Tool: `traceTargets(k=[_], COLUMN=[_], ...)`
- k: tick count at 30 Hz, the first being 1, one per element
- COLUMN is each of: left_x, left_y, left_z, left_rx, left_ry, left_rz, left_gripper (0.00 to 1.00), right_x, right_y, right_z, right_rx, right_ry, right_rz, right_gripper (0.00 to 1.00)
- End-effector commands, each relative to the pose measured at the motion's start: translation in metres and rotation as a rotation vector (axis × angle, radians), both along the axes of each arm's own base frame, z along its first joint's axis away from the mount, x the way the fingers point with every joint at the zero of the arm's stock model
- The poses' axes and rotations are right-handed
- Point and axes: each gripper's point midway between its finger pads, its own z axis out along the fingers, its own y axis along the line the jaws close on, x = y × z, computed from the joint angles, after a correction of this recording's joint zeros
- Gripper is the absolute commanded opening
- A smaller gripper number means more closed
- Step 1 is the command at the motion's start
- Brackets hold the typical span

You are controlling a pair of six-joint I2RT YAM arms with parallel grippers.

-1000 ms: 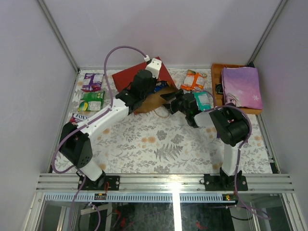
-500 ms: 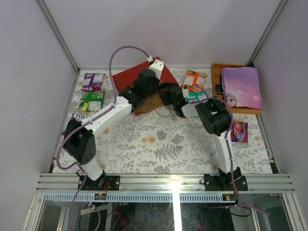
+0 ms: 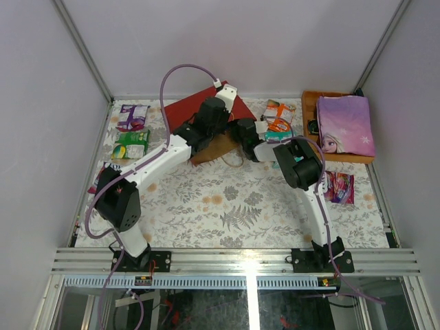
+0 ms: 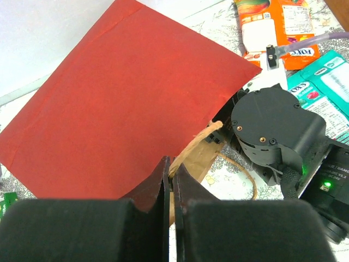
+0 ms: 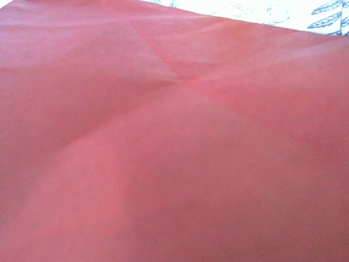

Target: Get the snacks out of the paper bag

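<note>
The red paper bag lies at the back centre with its brown mouth toward the right. My left gripper is shut on the bag's upper mouth edge, next to the cord handle. My right arm's wrist sits at the mouth, and its fingers are hidden inside. The right wrist view shows mostly red paper. Snacks lie outside: orange packets, a teal one, a purple one, a green one and a pink one.
An orange wooden tray at the back right holds a flat purple princess item. Grey walls close in the back and both sides. A loose cord handle loops on the floral cloth below the bag's mouth.
My right arm has swung left and pushed its gripper into the bag's mouth, uncovering the pink packet on the right. My left gripper has kept its hold and shifted slightly right.
</note>
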Motion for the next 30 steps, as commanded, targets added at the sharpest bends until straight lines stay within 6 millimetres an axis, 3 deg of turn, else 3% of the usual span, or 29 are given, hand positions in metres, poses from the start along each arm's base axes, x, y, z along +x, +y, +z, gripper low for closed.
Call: traceTargets(k=[1, 2, 5, 6, 18, 24, 30], left_x=[0.009, 0.01, 0.014, 0.016, 0.026, 0.023, 0.021], left_y=[0.0, 0.001, 0.008, 0.011, 0.039, 0.049, 0.056], left_z=[0.014, 0.012, 0.008, 0.006, -0.012, -0.014, -0.022], left_rx=[-0.009, -0.006, 0.012, 0.02, 0.067, 0.083, 0.092], left_ry=[-0.036, -0.034, -0.037, -0.036, -0.043, -0.054, -0.045], left_rz=[0.017, 0.021, 0.045, 0.055, 0.133, 0.148, 0.161], left_gripper=[0.0, 0.0, 0.0, 0.0, 0.0, 0.0, 0.0], right_x=[0.013, 0.012, -0.001, -0.007, -0.107, -0.168, -0.254], right_y=[0.009, 0.011, 0.012, 0.013, 0.006, -0.004, -0.001], right_z=[0.027, 0.03, 0.043, 0.056, 0.108, 0.11, 0.082], right_rx=[0.002, 0.008, 0.015, 0.018, 0.006, -0.039, -0.175], right_ry=[-0.105, -0.112, -0.137, -0.155, -0.185, -0.163, -0.122], right_rz=[0.013, 0.024, 0.046, 0.054, 0.171, 0.27, 0.466], right_gripper=[0.06, 0.01, 0.0, 0.0, 0.0, 0.0, 0.0])
